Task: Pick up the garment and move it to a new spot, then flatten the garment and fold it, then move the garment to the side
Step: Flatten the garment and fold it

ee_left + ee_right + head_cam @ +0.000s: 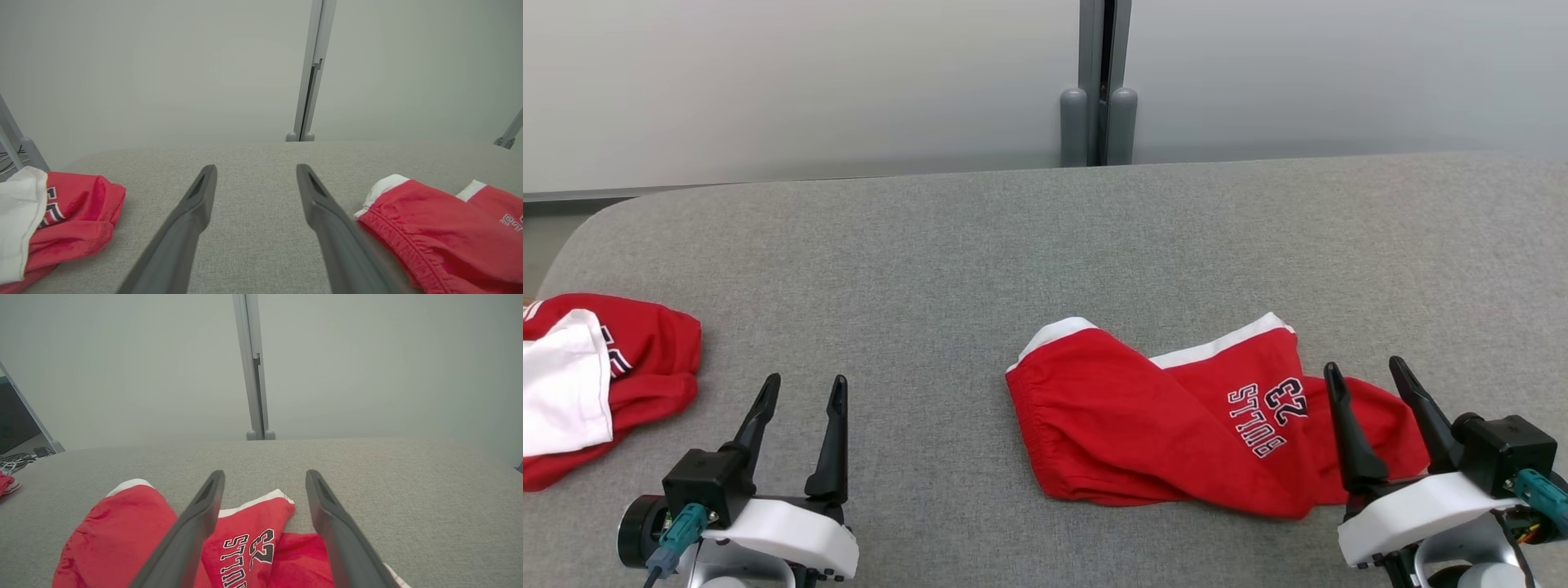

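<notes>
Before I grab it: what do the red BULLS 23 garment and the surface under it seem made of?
The red BULLS 23 garment: soft knit fabric, likely cotton or polyester, matte; it lies in limp folds with a gathered edge. Its lettering looks stitched or printed; cannot tell which. The grey surface: woven or felt-like cloth covering, matte, with a fine speckled texture.

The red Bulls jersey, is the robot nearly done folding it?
Nothing looks done yet. The red BULLS 23 jersey lies crumpled on the grey table. The left gripper and right gripper are open, holding nothing. Picking up, flattening, folding and moving aside are left.
</notes>
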Robot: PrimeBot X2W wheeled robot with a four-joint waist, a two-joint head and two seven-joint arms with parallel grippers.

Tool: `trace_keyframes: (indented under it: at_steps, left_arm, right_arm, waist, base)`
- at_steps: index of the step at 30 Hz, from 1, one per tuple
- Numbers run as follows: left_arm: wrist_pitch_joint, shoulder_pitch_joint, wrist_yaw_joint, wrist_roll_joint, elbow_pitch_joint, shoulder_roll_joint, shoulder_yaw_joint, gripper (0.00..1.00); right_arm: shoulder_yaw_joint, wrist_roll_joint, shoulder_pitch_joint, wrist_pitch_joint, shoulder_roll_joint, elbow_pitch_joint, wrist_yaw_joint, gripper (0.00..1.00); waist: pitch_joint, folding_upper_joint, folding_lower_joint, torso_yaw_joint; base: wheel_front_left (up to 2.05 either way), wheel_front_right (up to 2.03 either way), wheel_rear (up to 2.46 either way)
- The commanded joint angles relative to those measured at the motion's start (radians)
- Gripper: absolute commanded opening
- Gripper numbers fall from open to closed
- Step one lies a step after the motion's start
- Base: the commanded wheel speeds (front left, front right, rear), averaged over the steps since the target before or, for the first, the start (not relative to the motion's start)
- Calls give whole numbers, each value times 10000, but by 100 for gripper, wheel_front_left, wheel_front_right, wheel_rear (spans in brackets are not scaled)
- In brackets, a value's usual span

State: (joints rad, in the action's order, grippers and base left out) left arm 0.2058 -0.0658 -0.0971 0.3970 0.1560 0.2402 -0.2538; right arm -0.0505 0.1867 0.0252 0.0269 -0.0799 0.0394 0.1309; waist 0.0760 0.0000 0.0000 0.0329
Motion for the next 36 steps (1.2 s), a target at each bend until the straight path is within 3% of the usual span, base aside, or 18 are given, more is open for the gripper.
trace_keyframes:
  at_steps: [1,9,17,24,32,34,36]
  left_arm:
    - [-20,-30,-32,26,-25,58,-2,100]
    - [-212,-237,34,85,-11,-112,-284,100]
    - [-1096,-1093,743,338,560,-655,-1169,100]
    - [-2012,-2180,1607,868,2092,-1356,-1965,100]
    - [-2565,-2939,2027,1535,3929,-1648,-2383,98]
    - [-2380,-3117,2037,1468,4160,-1650,-2404,0]
    - [-2095,-3217,1995,1342,4289,-1603,-2400,0]
  right_arm:
    - [-17,27,-49,37,0,-52,-3,100]
    - [-72,47,18,72,-18,-61,-3,100]
    - [-211,102,186,122,-38,-107,-3,100]
    - [-509,169,505,140,-35,-66,-3,100]
    - [-539,245,727,-28,-4,99,-2,100]
    - [-518,273,744,-56,6,159,-2,100]
    - [-499,271,779,-81,19,185,-2,100]
  waist:
    - [-10,0,0,13]
    - [-6,0,0,11]
    - [248,0,0,-175]
    - [797,0,0,-588]
    - [1155,0,0,-916]
    - [1187,0,0,-948]
    - [1214,0,0,-954]
  base:
    - [0,0,0]
    - [0,0,0]
    - [0,0,0]
    - [0,0,0]
    - [0,0,0]
    - [0,0,0]
    - [0,0,0]
